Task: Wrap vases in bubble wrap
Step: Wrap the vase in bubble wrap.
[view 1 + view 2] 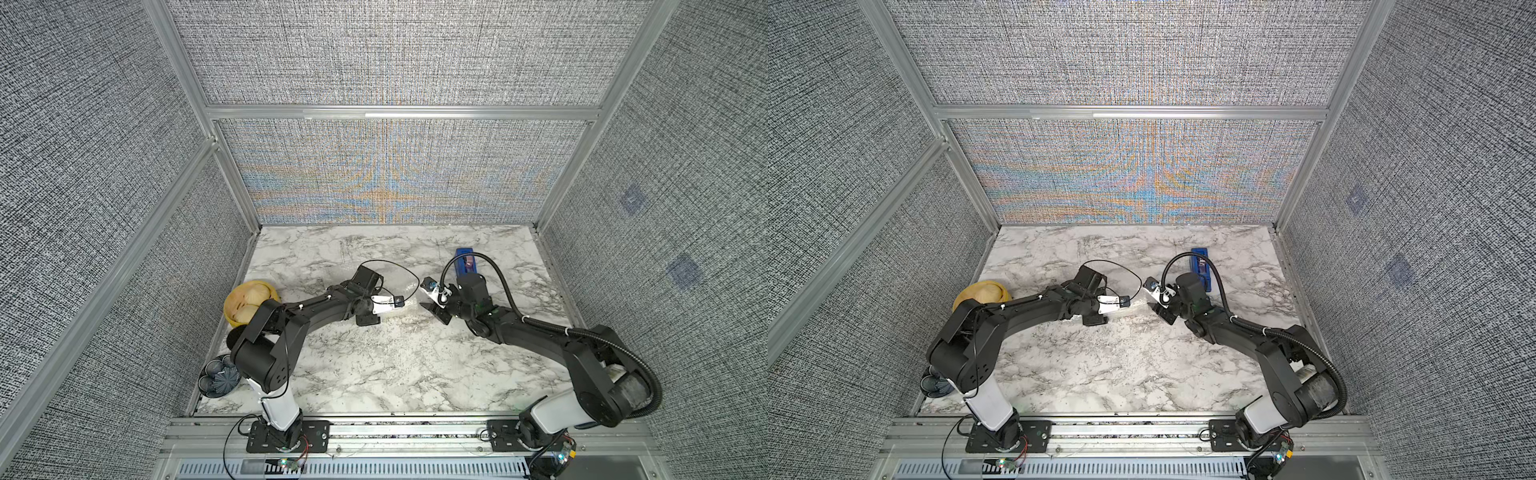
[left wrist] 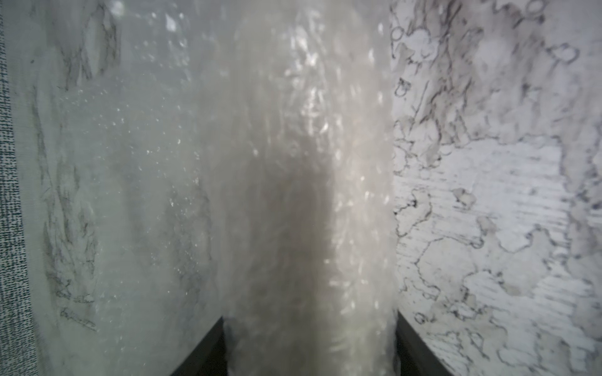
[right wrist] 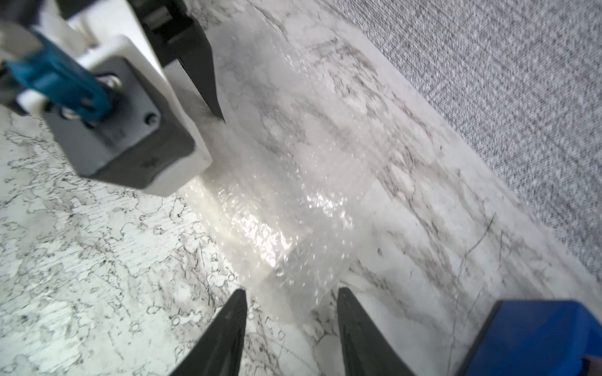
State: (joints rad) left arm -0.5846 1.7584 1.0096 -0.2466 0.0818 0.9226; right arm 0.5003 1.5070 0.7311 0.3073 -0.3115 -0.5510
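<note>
The bubble wrap [image 3: 277,211] lies mid-table, rolled into a whitish bundle [image 2: 309,162], with a flat tail [image 2: 130,162] spread on the marble toward the back wall. The vase is hidden inside the roll; only a pale bulk shows through. My left gripper [image 2: 311,315] reaches in from the left, and the bundle fills the whole gap between its jaws, touching both fingers [image 2: 208,351]. My right gripper [image 3: 291,291] faces it from the right with its jaws apart and empty, their tips just short of the roll's end. Both top views show the two grippers [image 1: 390,313] [image 1: 428,301] nearly meeting over the wrap [image 1: 1133,309].
A blue box [image 1: 467,266] stands right behind the right wrist, close beside it in the right wrist view [image 3: 537,338]. Along the left wall stand a yellow bowl [image 1: 249,305], a black vessel [image 1: 233,337] half hidden by the left arm, and a dark blue pleated piece [image 1: 218,376].
</note>
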